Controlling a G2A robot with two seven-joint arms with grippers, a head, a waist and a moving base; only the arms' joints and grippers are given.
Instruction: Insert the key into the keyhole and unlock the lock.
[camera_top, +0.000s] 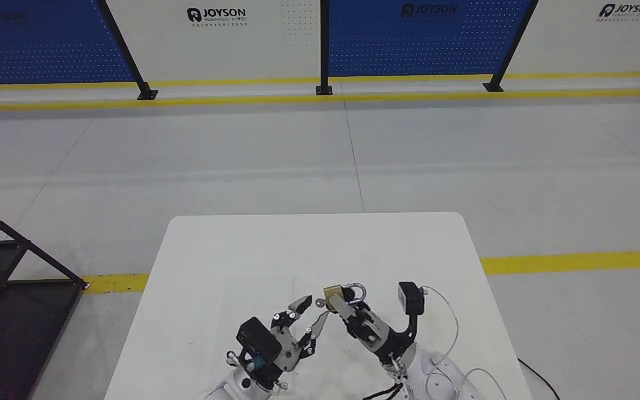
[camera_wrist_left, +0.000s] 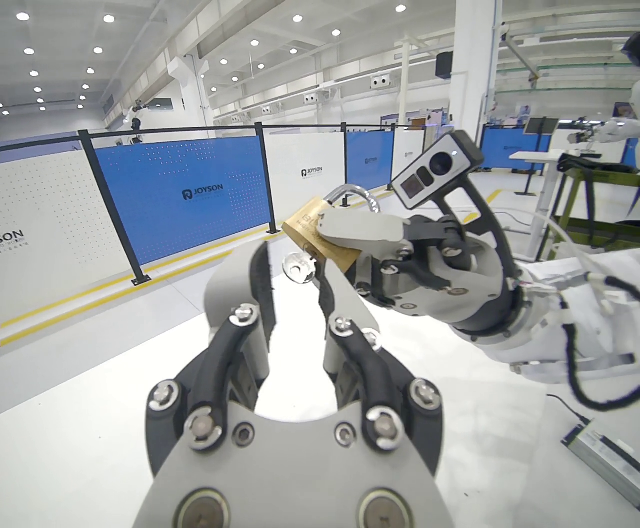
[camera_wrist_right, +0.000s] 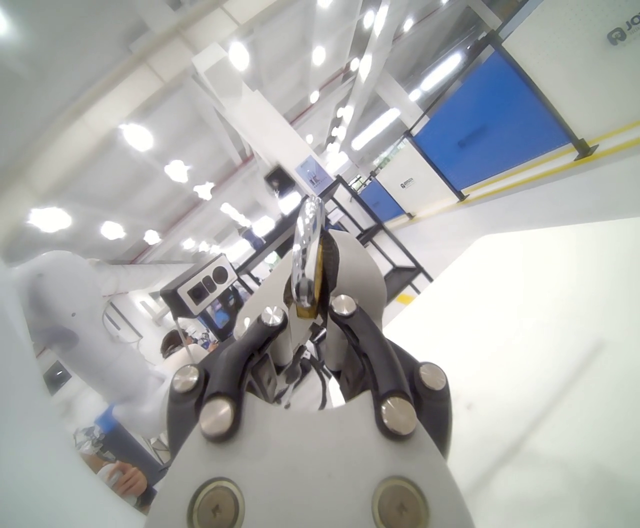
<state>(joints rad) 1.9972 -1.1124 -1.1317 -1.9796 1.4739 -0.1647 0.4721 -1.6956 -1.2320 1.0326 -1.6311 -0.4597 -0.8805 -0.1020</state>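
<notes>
A brass padlock (camera_wrist_left: 311, 231) with a silver shackle (camera_wrist_left: 350, 192) is held above the table near its front edge, my right gripper (camera_wrist_left: 345, 240) shut on its body. A silver key (camera_wrist_left: 298, 266) sticks out of the lock's underside, its round head free. My left gripper (camera_wrist_left: 295, 275) is open, one finger (camera_wrist_left: 261, 280) on each side of the key head, neither visibly touching it. From above, the left gripper (camera_top: 308, 312) sits just left of the padlock (camera_top: 338, 295) and the right gripper (camera_top: 350, 305). In the right wrist view the shackle (camera_wrist_right: 307, 245) shows edge-on between the shut fingers (camera_wrist_right: 350, 280).
The white table (camera_top: 300, 250) stretches bare beyond the grippers. A black metal frame (camera_top: 35, 265) stands off the table's left side. A grey flat box (camera_wrist_left: 602, 450) with a cable lies below the right arm. Blue and white barrier panels (camera_top: 420, 35) line the far floor.
</notes>
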